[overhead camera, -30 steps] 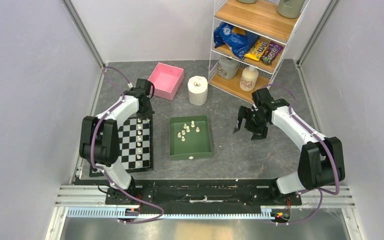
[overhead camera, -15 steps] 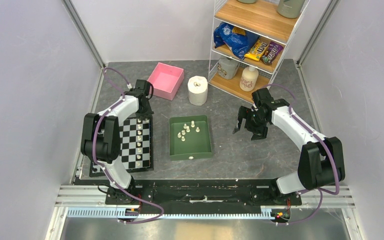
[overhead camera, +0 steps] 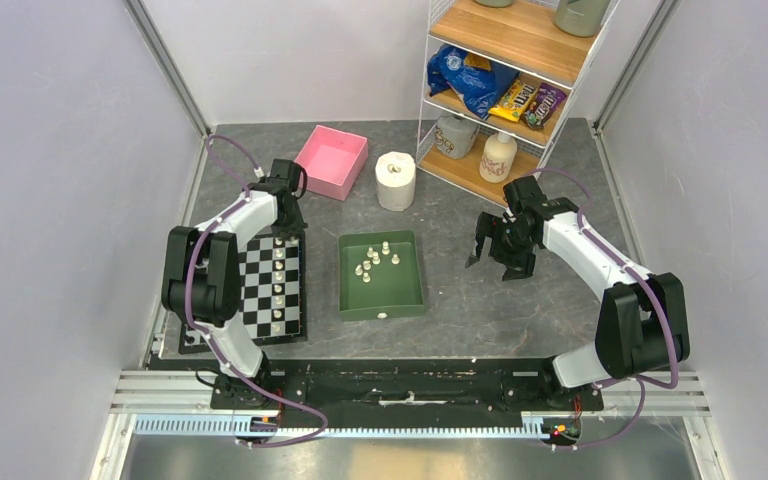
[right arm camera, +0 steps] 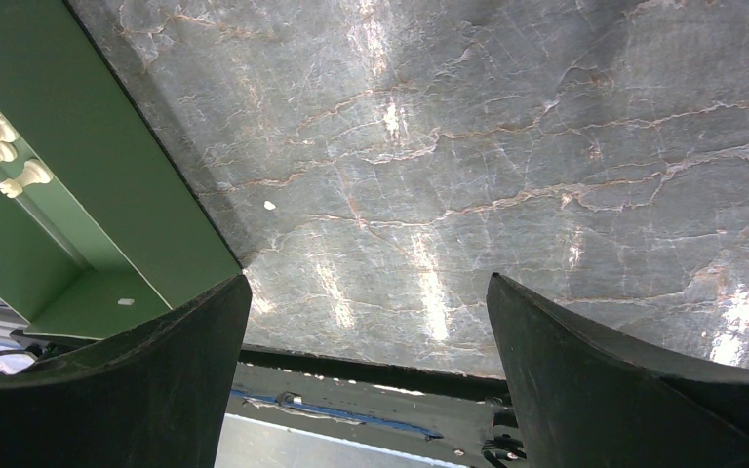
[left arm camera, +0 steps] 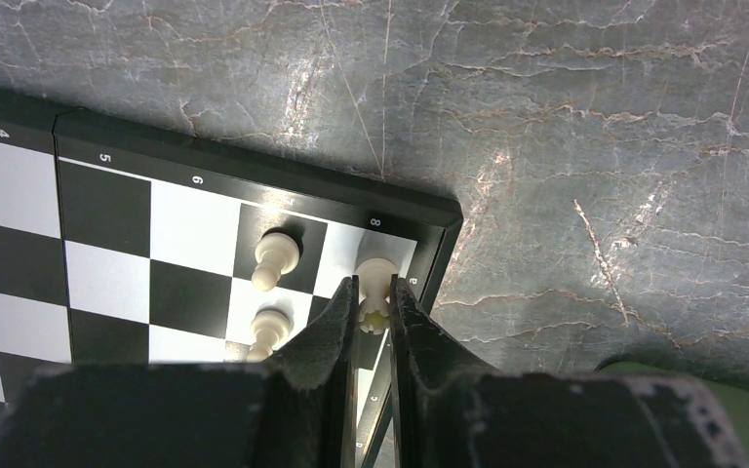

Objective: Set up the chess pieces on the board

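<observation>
The left gripper (left arm camera: 373,317) is pinched shut on one chess piece (left arm camera: 376,283) at the corner square of the board (left arm camera: 190,229) (right by the edge); a crooked let-go could tip it off. The right gripper (right arm camera: 368,283) hangs wide open, empty

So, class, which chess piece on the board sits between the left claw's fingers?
The corner piece beside the printed 8; the left claw pinches it, while its neighbours stand free.

The board (overhead camera: 256,290) lies left of the tray (overhead camera: 402,292), which holds perhaps six chess pieces (overhead camera: 374,257).
</observation>
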Controlling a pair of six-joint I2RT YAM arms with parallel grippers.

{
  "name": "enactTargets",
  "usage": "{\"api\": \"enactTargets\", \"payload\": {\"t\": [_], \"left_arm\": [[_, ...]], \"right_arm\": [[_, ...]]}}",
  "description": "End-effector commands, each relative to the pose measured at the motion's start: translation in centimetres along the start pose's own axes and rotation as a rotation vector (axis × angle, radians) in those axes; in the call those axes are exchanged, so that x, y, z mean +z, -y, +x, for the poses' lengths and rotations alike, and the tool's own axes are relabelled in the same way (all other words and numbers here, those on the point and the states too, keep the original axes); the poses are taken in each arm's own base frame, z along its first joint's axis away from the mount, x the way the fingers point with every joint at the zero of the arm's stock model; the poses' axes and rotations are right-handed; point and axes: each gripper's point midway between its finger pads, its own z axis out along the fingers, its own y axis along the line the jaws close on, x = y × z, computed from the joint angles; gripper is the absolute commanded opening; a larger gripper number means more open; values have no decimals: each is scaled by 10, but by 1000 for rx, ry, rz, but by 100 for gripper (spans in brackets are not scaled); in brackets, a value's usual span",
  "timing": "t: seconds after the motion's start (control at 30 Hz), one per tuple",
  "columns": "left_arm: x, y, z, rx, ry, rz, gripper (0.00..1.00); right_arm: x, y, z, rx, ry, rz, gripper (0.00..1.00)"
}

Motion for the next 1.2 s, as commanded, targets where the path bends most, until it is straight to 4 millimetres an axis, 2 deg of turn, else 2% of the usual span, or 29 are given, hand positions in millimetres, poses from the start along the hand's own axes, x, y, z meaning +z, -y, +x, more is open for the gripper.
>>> {"api": "enactTargets", "payload": {"t": [0.0, 0.23, 0.33, 0.43, 0.57, 0.7, 0.97, 1.17], "left_arm": [[7, -8, -2, 21, 8, -28, 4], [7, -10, 2, 20, 4, -34, 4], [8, -9, 3, 25, -4, -29, 7], [10, -8, 5, 20, -11, -23, 14], [8, -5, 5, 20, -14, -4, 30], [-1, -2, -1, 13, 12, 20, 42], [-26, 9, -15, -9, 62, 103, 51], [-57, 17, -28, -27, 126, 186, 58]], "right_arm": [[-1, -1, -6, 0, 18, 0, 99], [-1, 0, -6, -4, 18, 2, 99], [-1, -1, -5, -3, 13, -2, 99], [-2, -1, -6, -5, 19, -1, 99], [-3, -2, -6, -4, 20, -4, 99], [-3, -2, -7, -3, 22, -6, 99], [-5, -2, -6, -4, 27, -9, 99], [-7, -3, -6, -5, 34, -14, 99]]}}
